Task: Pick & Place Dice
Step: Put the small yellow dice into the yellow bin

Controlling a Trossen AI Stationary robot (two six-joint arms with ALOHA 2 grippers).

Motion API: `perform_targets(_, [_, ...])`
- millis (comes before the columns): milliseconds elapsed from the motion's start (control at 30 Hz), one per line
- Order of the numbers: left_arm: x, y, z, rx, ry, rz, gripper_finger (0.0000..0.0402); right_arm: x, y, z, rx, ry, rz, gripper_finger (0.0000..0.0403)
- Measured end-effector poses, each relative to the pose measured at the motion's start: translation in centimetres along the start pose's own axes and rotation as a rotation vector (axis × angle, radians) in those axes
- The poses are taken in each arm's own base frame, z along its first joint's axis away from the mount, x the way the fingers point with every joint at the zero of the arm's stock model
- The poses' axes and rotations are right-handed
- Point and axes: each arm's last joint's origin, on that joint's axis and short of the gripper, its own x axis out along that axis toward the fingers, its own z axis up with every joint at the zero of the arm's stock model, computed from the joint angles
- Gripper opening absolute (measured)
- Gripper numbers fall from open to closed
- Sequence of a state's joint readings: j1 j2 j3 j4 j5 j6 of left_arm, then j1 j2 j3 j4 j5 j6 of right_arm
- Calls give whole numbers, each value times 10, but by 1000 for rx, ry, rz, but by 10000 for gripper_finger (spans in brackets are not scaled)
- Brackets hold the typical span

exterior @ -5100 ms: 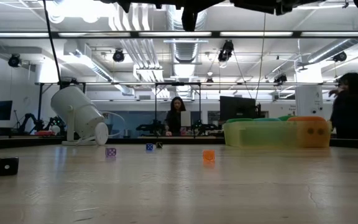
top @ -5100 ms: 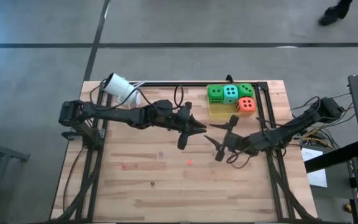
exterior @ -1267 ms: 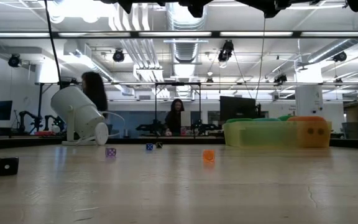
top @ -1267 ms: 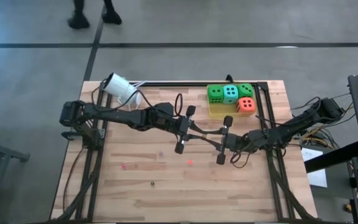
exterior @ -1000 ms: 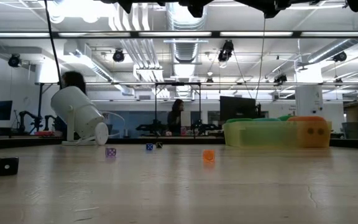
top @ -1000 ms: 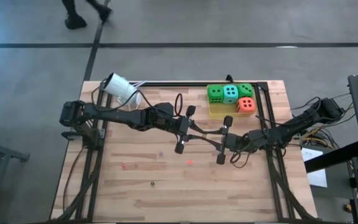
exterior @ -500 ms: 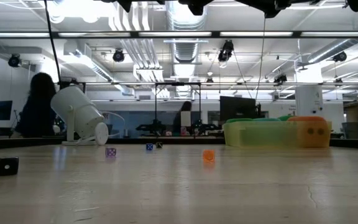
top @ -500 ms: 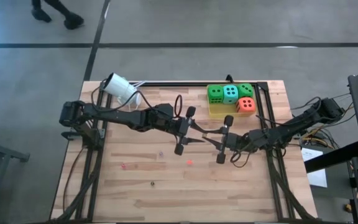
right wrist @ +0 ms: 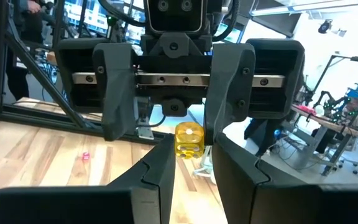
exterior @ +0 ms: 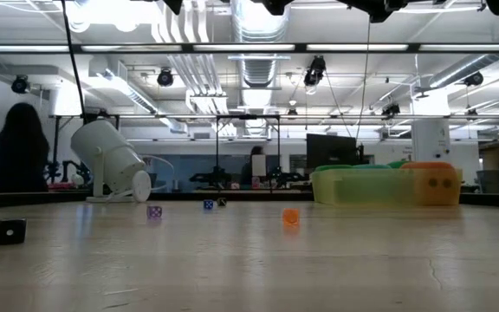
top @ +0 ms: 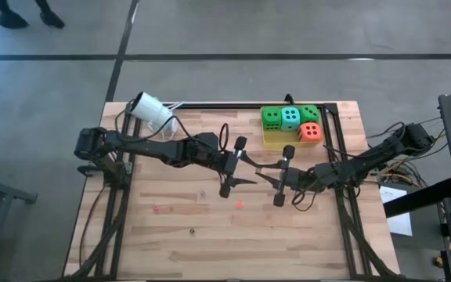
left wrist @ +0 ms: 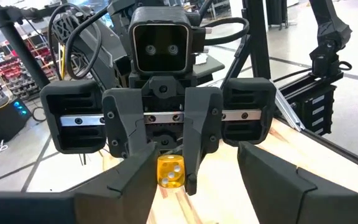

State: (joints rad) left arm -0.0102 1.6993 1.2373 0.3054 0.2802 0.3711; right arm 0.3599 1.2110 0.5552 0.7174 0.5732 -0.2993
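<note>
A small yellow die [left wrist: 169,171] hangs in the air over the middle of the table, with my right gripper [top: 266,172] shut on it. My left gripper [top: 249,168] faces it head-on, open, its fingers [left wrist: 129,180] standing wide on either side of the die without touching. Four large dice, two green, one teal and one orange-red, sit in a yellow tray [top: 276,139] at the far right. My right gripper pinches the yellow die by two opposite sides [left wrist: 160,172] between the free ends of its fingers [left wrist: 194,149]. The fingers lie about level and point toward the table's left. The die is lifted clear of the table.
Tiny dice lie scattered on the wood: black [exterior: 9,230], purple [exterior: 154,211], blue [exterior: 207,205] and orange [exterior: 291,217]. A white lamp [top: 153,112] lies at the far left corner. A person [exterior: 17,147] stands in the room beyond the table.
My left gripper has opened, its fingers spreading away from the yellow die, which stays in my right gripper. Both arms have kept their places. A person has walked leftward behind the table.
</note>
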Motion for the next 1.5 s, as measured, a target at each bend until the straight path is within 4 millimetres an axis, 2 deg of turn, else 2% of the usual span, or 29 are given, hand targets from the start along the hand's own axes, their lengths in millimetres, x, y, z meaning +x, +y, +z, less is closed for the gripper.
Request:
perform_targets(367, [0,-4,0,18,17,-13,272,0,0,-1,-4,8,-1,92])
perform_targets(700, [-17,-1,19,27,-3,0,269,0,1,-2,-3,7,19,91])
perform_targets(1100, [-23,-2,20,12,46,-4,271,0,1,-2,-8,18,3,49])
perform_targets(1333, [-36,-2,24,-3,136,38,273,0,1,-3,-11,29,5,33])
perform_targets(1500, [-55,-4,31,-18,206,26,272,-3,-1,-2,6,45,7,31])
